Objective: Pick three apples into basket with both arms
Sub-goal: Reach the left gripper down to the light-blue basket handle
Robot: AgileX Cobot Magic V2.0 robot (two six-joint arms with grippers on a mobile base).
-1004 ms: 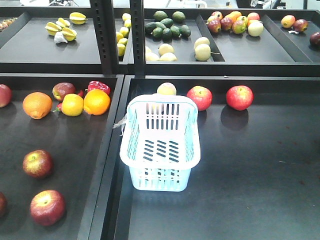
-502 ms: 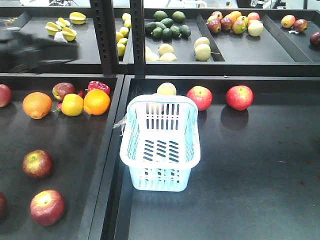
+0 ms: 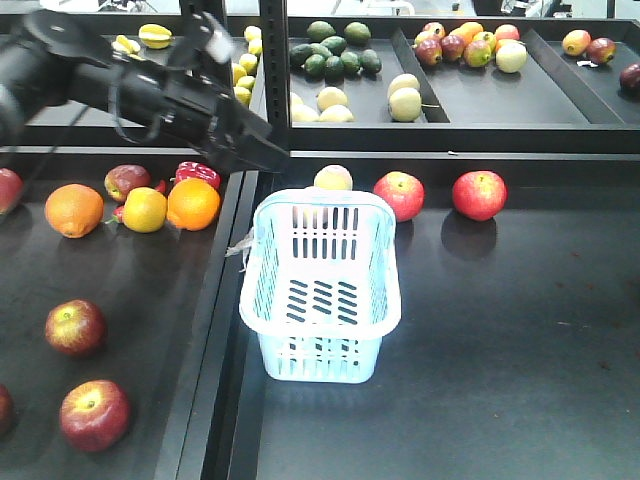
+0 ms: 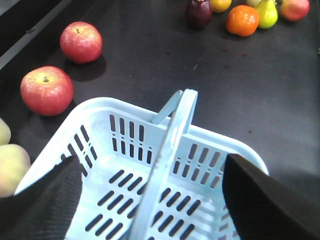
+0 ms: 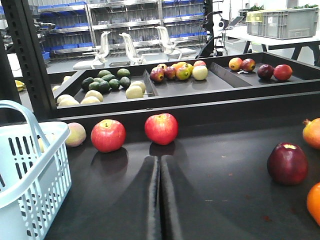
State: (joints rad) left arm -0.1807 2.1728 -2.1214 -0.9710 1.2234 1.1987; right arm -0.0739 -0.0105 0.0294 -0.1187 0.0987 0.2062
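Note:
The pale blue basket (image 3: 320,290) stands empty in the right tray, handle folded across its top. Two red apples (image 3: 399,195) (image 3: 479,195) lie behind it to the right. My left gripper (image 3: 272,158) reaches in from the upper left, above the basket's far left corner. In the left wrist view it is open (image 4: 152,167) over the basket (image 4: 125,125), with both apples (image 4: 46,90) (image 4: 81,42) beyond the rim. My right gripper (image 5: 159,162) is shut and empty, low over the tray, pointing at the apples (image 5: 161,128) (image 5: 108,135); the basket (image 5: 25,170) is to its left.
A pale yellow apple (image 3: 333,178) sits just behind the basket. The left tray holds more red apples (image 3: 75,327) (image 3: 95,414), oranges (image 3: 193,204) and a red pepper (image 3: 198,173). A dark red apple (image 5: 287,163) lies right of my right gripper. Upper shelves carry fruit behind a black upright (image 3: 272,70).
My left arm has swung in from the left edge to a spot above the basket's far left corner. The basket and fruit have not moved.

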